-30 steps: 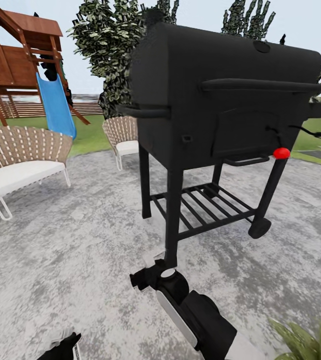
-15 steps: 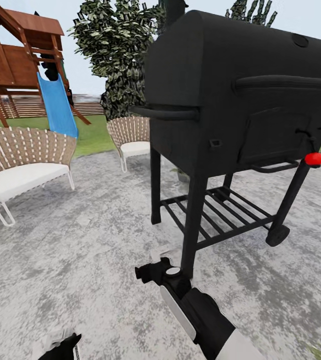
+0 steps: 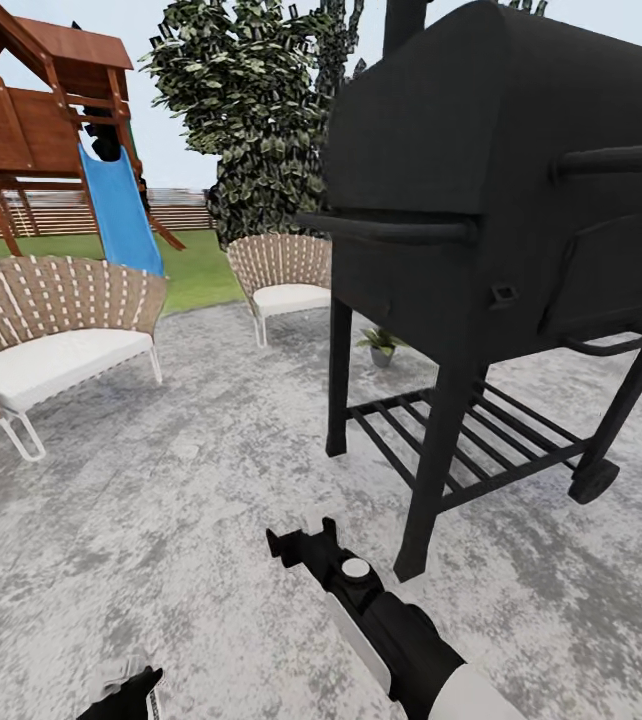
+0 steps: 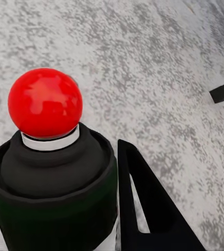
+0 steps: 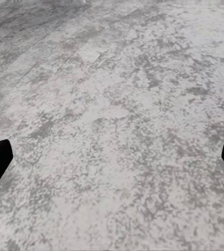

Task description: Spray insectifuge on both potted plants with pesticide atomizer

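While the robot faces the grey stone patio, the black barbecue smoker looms close on its right, with wicker chairs, a playset slide and a leafy tree behind. One small potted plant sits on the patio beyond the smoker's legs. The right hand hangs empty, fingers spread wide over bare stone. The left hand is closed around the pesticide atomizer, its red spray head poking out between the fingers. My worry is the smoker's front leg, just beside the right forearm: driving on could clip it. Spraying from here would likely miss the plant, still well apart from the bottle.
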